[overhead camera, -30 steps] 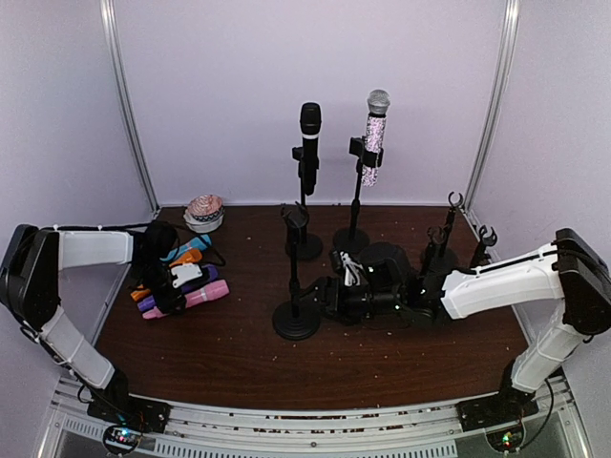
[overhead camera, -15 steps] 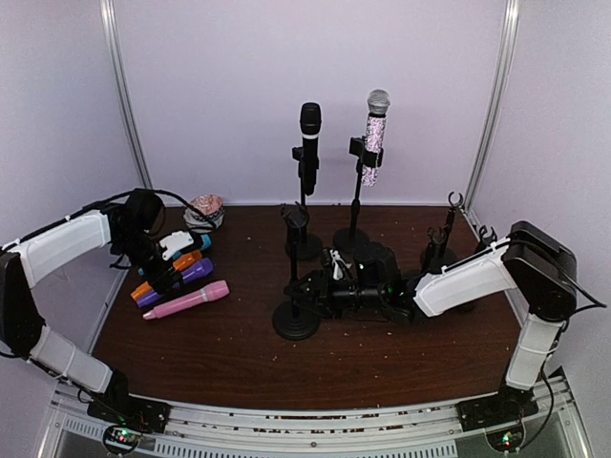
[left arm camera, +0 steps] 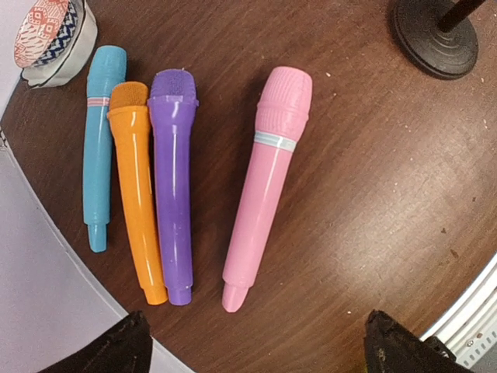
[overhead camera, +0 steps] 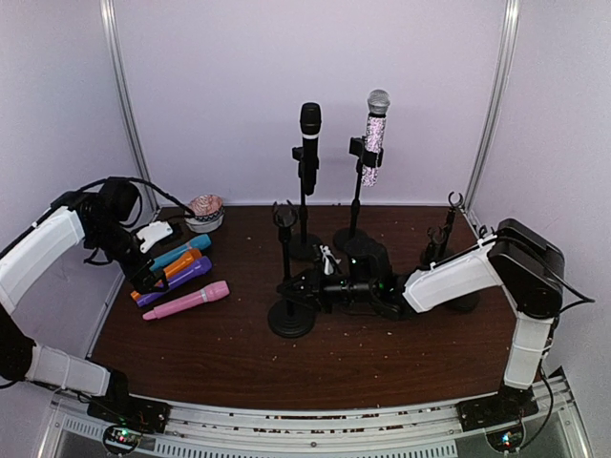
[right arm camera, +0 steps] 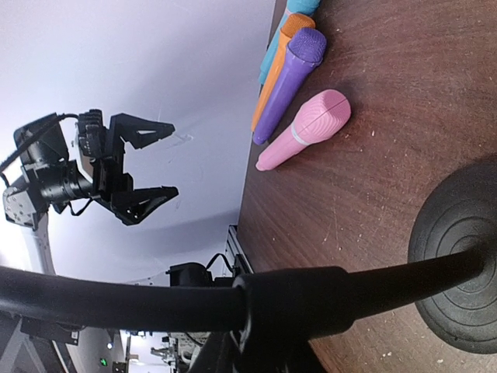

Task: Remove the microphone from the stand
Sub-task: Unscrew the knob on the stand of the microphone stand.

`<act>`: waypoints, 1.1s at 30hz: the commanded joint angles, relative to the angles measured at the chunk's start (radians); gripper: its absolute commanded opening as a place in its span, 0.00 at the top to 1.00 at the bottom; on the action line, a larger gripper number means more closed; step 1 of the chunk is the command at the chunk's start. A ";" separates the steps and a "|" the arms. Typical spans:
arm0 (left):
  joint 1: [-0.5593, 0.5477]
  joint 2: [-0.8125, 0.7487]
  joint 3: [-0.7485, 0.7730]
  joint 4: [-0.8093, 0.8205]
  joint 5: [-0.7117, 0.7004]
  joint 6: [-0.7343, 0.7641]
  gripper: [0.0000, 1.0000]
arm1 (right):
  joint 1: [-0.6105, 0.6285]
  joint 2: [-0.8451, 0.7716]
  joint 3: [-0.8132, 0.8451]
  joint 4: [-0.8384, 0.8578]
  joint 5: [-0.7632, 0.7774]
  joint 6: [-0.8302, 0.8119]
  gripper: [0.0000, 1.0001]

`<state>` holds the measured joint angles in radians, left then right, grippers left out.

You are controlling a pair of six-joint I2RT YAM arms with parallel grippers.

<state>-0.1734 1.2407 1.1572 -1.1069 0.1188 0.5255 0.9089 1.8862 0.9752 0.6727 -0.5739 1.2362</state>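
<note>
A black microphone [overhead camera: 310, 134] and a glittery microphone [overhead camera: 374, 134] stand upright in tall stands at the back. In front of them is an empty stand, and my right gripper [overhead camera: 304, 283] is shut on its thin black pole [right arm camera: 155, 299] above the round base [overhead camera: 291, 320]. My left gripper [left arm camera: 256, 353] hangs open and holds nothing, lifted above the table's left edge. Just ahead of its fingertips [left arm camera: 116, 350] lies a pink microphone [left arm camera: 268, 179], free on the wood. Beside it lie purple [left arm camera: 172, 179], orange [left arm camera: 136, 194] and teal [left arm camera: 99, 140] microphones.
A small patterned bowl [overhead camera: 204, 212] sits at the back left corner. More empty stands [overhead camera: 447, 229] cluster at the back right behind my right arm. The table's left edge [left arm camera: 46, 256] runs close under my left gripper.
My left gripper opened wide and rose back to the left, away from the pink microphone. My right gripper reached left and closed on the empty stand's pole, and the stand shifted slightly left.
</note>
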 commanded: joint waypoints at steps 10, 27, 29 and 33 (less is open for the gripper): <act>0.009 0.014 0.089 -0.082 0.083 0.058 0.02 | -0.020 -0.074 0.023 -0.133 0.050 -0.103 1.00; -0.301 0.474 0.564 0.016 0.452 -0.040 0.15 | -0.073 -0.006 -0.071 -0.042 -0.007 -0.022 1.00; -0.326 0.542 0.649 0.021 0.489 -0.059 0.17 | -0.081 -0.024 -0.071 -0.097 -0.003 -0.056 1.00; -0.371 0.651 0.795 0.021 0.571 -0.109 0.20 | -0.083 -0.043 -0.040 -0.241 0.014 -0.140 1.00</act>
<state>-0.5098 1.8351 1.8217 -1.1248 0.5613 0.4839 0.8520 1.8530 0.9318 0.6518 -0.6167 1.2083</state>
